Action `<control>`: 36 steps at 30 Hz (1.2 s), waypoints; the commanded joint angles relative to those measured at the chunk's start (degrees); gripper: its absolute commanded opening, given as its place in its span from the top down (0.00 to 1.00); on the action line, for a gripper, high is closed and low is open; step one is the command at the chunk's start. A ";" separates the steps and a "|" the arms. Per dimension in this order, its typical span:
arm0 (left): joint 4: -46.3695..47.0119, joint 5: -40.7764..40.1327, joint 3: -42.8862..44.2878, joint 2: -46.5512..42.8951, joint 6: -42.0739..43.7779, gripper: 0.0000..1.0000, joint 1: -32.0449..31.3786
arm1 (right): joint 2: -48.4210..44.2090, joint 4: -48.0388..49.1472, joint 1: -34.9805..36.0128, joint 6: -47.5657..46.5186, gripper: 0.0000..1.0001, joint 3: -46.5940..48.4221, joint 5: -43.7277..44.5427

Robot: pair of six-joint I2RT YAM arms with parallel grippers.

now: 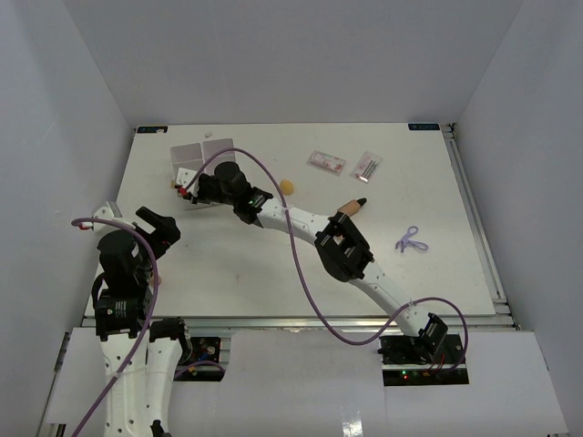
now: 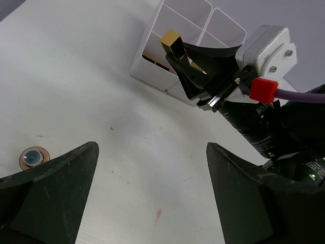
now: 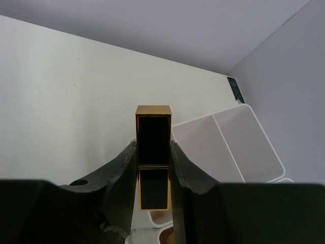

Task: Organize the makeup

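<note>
My right gripper [image 3: 153, 148] is shut on a black-and-gold lipstick tube [image 3: 153, 127] and holds it upright over the near edge of the white compartmented box [image 3: 244, 152]. In the top view the right gripper [image 1: 190, 190] sits at the box [image 1: 185, 155] at far left. The left wrist view shows the tube [image 2: 174, 43] over a front compartment. My left gripper [image 1: 160, 228] is open and empty, near-left of the box. A beige sponge [image 1: 288, 187], a tan black-capped bottle [image 1: 349, 208] and two clear packets [image 1: 326, 162] [image 1: 367, 166] lie on the table.
A purple looped item [image 1: 410, 241] lies at the right. A small copper-rimmed round thing [image 2: 31, 157] lies on the table near my left fingers. The right arm stretches diagonally across the table's middle. The table's raised edge runs along the right side.
</note>
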 commanded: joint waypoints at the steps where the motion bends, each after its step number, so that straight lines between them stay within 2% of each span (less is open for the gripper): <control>1: -0.53 -0.87 1.98 -0.22 -0.42 0.02 -0.29 | 0.68 14.63 -0.52 -2.94 0.92 2.02 3.73; 14: -0.66 1.19 1.50 -0.22 -1.32 0.02 -0.37 | 4.24 16.72 -1.35 -7.21 0.89 0.47 2.85; 17: -0.61 1.81 1.17 -0.28 -1.72 0.02 -0.37 | 4.48 16.47 -1.35 -7.34 0.84 -0.15 3.30; 19: -0.58 2.20 1.02 -0.22 -1.87 0.02 -0.46 | 4.36 16.47 -1.35 -7.38 0.77 -0.63 3.60; 23: -0.93 2.38 1.10 0.05 -2.23 0.02 -0.46 | 4.53 16.64 -1.44 -7.55 0.74 -0.98 3.85; 26: -1.02 2.94 1.09 0.54 -2.70 0.02 -0.46 | 4.52 16.47 -1.44 -7.55 0.61 -1.33 3.68; 30: -1.35 3.58 1.27 0.92 -3.09 0.02 -0.46 | 4.37 17.07 -1.44 -7.46 0.33 -1.42 4.12; 36: -2.04 4.39 1.46 1.10 -4.15 0.02 -0.46 | 1.10 15.51 -1.38 -5.42 0.27 -1.07 4.03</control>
